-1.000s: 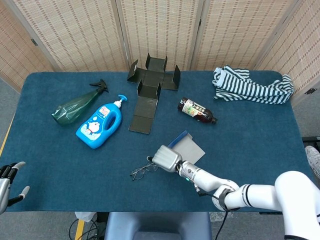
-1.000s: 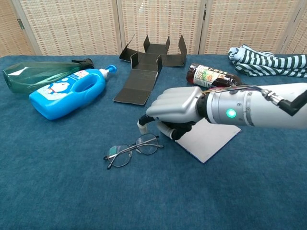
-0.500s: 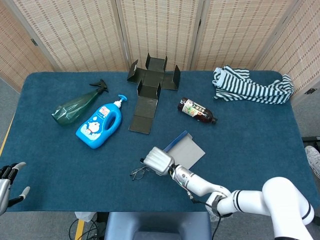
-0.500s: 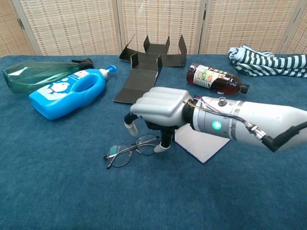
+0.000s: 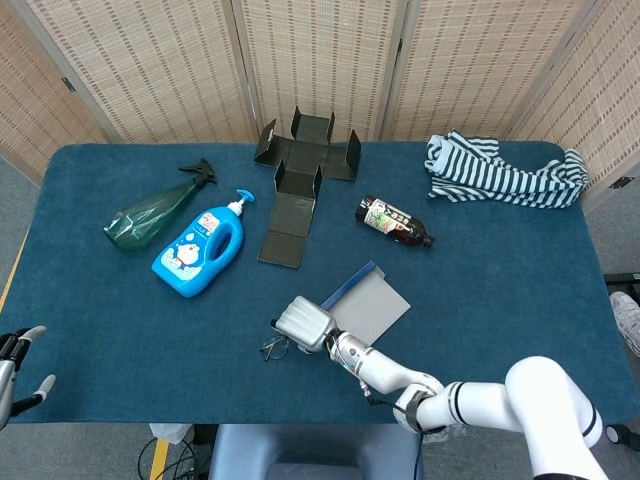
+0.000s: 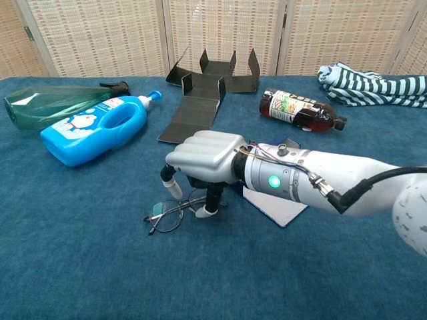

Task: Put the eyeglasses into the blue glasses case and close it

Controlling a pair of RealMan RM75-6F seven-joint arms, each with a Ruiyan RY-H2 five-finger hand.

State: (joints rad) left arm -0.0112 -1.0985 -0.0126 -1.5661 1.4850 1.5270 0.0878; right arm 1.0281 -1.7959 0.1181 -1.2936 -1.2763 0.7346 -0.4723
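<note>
Near the front of the desk (image 5: 120, 320):
eyeglasses (image 6: 175, 211): I see them flat on the blue cloth, under my right hand.
right hand (image 6: 203, 159): over the eyeglasses, fingers (image 6: 213, 200) spread and pointing down around them; holding nothing yet.
blue glasses case (image 5: 368, 300): just right of the eyeglasses, lying open.
left hand (image 5: 12, 360): at the left edge, fingers apart, holding nothing.

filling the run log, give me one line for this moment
right hand: over eyeglasses, fingers down around frame | lifted: no | glasses case: open on table | left hand: idle
</note>
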